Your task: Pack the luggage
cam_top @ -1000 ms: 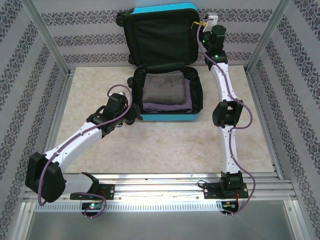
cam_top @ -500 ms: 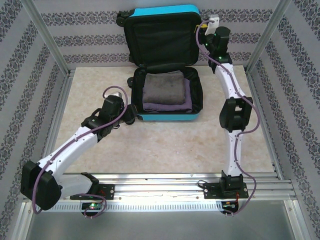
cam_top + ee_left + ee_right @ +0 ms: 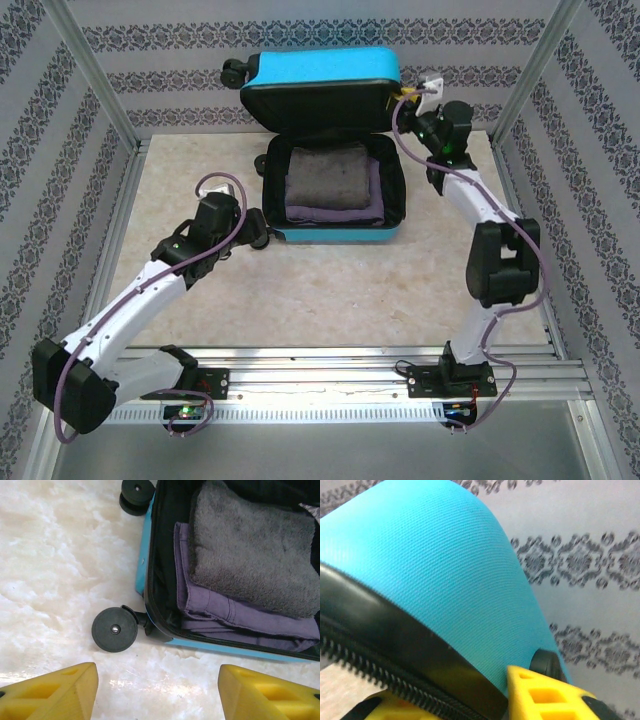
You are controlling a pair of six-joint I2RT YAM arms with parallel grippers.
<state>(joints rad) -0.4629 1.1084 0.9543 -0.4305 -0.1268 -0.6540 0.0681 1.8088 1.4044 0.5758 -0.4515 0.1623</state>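
The turquoise luggage lies open on the table, its lid tipped forward over the base. A folded grey towel on purple cloth fills the base. My right gripper sits at the lid's right edge. In the right wrist view this gripper straddles the black zipper rim, one yellow finger on the shell and the other under the zipper. My left gripper hangs open over bare table just in front of the front-left wheel, and its jaws hold nothing.
Patterned walls and metal posts close in the table on three sides. A second wheel sticks out on the base's left side. The lid's wheel points toward the left wall. Bare marble table lies in front of the luggage.
The lid has swung from upright forward over the base, so its turquoise shell now faces up. My right gripper moved with its right edge. My left arm drew back slightly to the left.
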